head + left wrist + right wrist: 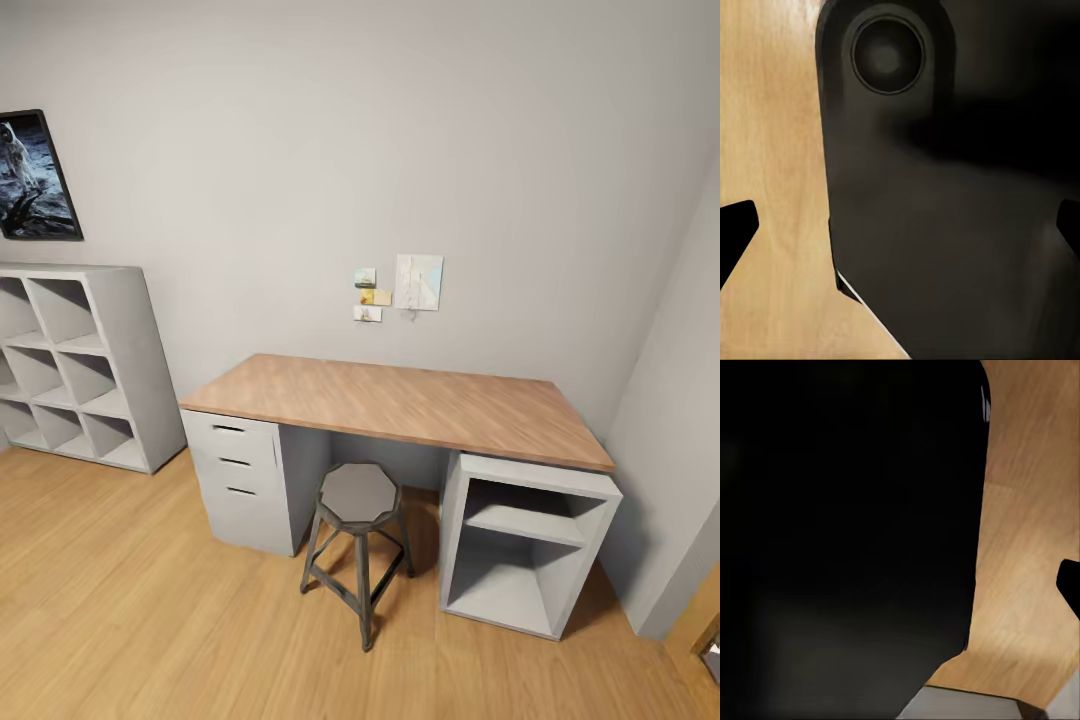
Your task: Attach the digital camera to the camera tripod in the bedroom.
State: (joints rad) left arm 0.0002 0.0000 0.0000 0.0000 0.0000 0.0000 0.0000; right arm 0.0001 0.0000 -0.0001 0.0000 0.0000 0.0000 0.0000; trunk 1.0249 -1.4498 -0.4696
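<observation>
Facing into the bedroom [560, 150], toward a wood-topped counter [400, 400] pushed against the far pale grey wall [300, 120]. Under it, a drawer block [235, 465] on the left, an open shelf unit [520, 540] on the right, and a short grey metal stool [358, 495] tucked near the middle. White cube shelves [115, 330] further left, with a framed dark picture [35, 175] above them and a few paper notes [415, 283] pinned over the counter. Light wooden plank floor [120, 610], smooth and level, good footing for three legs.

Cannot tell from here where the digital camera and the camera tripod stand; probably still a matter of turning and searching the room.

Judged by kind: the digital camera likely light, rigid, smooth-shelled and a little slippery, fragile at the lens. Best taken across the two flat sides of the body, clear of the lens and top button, with the base left free for mounting. The camera tripod likely stiff but top-heavy and easy to tip; best steadied at the head or high on a leg while seating the camera.

Left pincer [900, 232] spread apart and holding nothing, its dark tips at opposite edges over the floor and the dark robot body [945, 150]. Right pincer [900, 585]: one fingertip [1069, 585] clear against the planks, the other lost in black, so cannot tell.
</observation>
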